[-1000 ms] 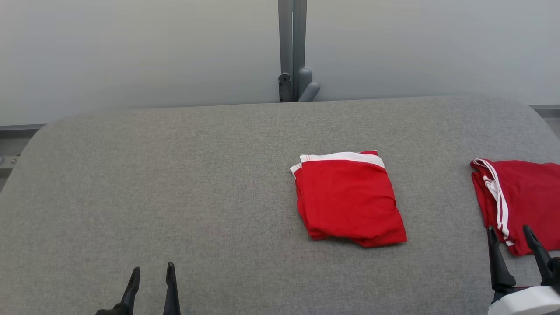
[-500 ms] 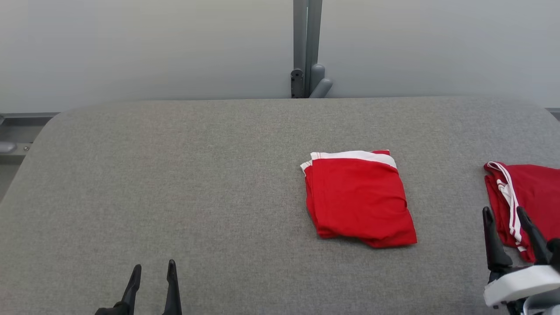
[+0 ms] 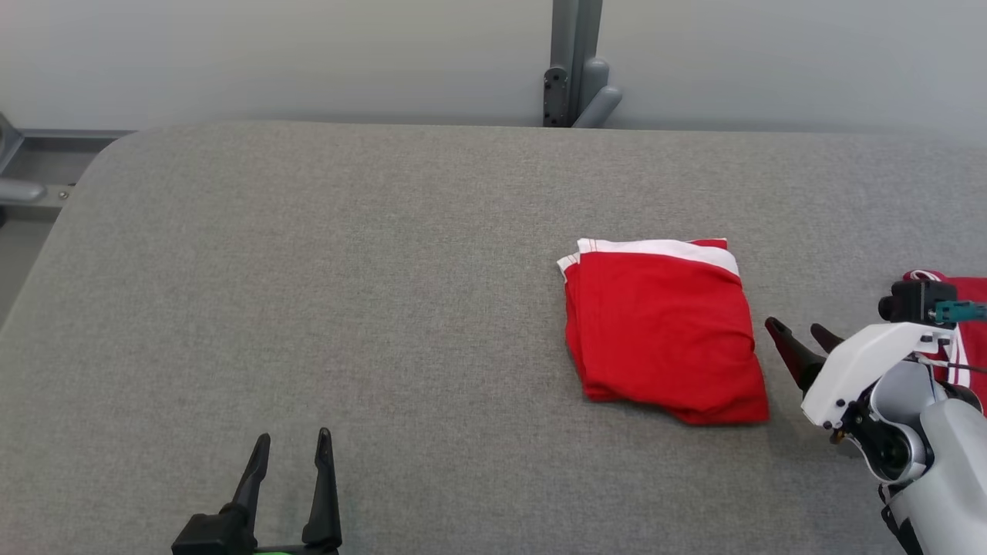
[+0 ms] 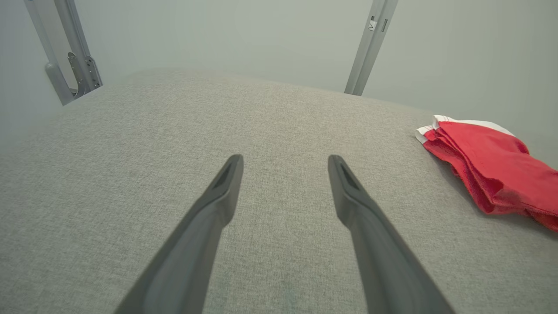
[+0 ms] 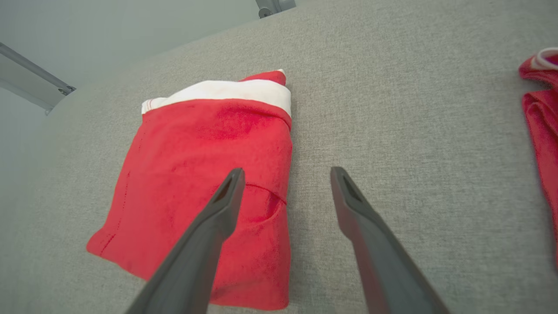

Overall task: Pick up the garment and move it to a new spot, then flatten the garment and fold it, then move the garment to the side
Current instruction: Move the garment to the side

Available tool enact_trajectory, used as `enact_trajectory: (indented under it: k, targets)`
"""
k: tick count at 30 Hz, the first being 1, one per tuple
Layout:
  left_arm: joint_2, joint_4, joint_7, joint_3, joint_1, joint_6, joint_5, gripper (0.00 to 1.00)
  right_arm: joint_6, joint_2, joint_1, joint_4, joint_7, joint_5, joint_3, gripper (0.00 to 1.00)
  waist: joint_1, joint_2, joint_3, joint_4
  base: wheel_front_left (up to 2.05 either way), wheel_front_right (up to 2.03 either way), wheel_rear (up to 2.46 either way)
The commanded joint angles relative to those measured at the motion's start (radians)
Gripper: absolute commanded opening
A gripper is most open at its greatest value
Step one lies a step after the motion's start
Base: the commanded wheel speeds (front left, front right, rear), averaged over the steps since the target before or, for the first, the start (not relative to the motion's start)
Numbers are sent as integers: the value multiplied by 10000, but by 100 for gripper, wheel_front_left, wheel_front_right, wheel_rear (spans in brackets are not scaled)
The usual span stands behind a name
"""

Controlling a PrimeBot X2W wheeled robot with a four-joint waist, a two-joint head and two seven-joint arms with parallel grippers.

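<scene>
Now, my right gripper (image 3: pixel 794 327) hangs with its two fingers spread apart and nothing between them, just beside the three-o'clock edge of the folded red garment (image 3: pixel 663 331). The garment lies on the grey table (image 3: pixel 308 270) at about four o'clock from the middle of the head view, its white band at twelve. My left gripper (image 3: pixel 294 435) waits at seven o'clock, fingers likewise apart and empty, well away from the cloth. I judge the fold done and the move to the side next, and that is where it could spoil. If I pinch only the top layer, the stack would fall open as I lift. If my lower finger ploughs into the edge rather than under it, the bundle would bunch and skid. Another red piece (image 3: pixel 968 324) lies near at three o'clock, and a careless swing could drag one onto the other. I can read no brand, label or writing anywhere; the band looks plain.
</scene>
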Motion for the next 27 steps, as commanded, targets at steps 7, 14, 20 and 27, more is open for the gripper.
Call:
enact_trajectory:
  k: [7, 14, 20, 27]
  targets:
    - [24, -14, -27, -241, -462, 128, -93, 100, 1, 317, -1406, 2159, -34, 249, 142, 100, 0, 0, 571, 616, 0, 0, 0]
    - [23, -62, -27, -409, -671, 279, -246, 100, 1, 642, -2164, 3624, 17, 1250, 401, 97, 0, 0, 827, 661, 0, 0, 0]
    - [23, -163, -25, -347, -686, 357, -267, 100, 1, 464, -2492, 3223, -262, 2042, 948, 0, 0, 0, 889, 114, 0, 0, 0]
    - [24, -244, -25, -161, -671, 407, -287, 100, 1, -702, -2725, 1903, 6, 2435, 1832, 0, 0, 0, 818, -712, 0, 0, 0]
